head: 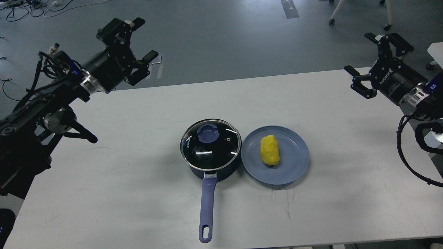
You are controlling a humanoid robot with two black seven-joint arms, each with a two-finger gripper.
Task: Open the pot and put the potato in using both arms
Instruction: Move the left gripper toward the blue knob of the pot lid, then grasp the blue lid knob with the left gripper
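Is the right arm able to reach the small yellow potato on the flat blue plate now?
Probably yes. The yellow potato lies uncovered on the flat blue plate, and the open right claw has only bare white table between them. The lidded dark-blue saucepan stands just left of the plate.

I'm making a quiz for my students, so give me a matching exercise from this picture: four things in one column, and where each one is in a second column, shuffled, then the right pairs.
Things:
1. potato
2. glass lid
3. left gripper
4. plate

Places:
A. sitting on the pot
B. raised at the table's far left edge, open, holding nothing
C. lying on the blue plate
D. on the table just right of the pot

Pairs: 1-C, 2-A, 3-B, 4-D
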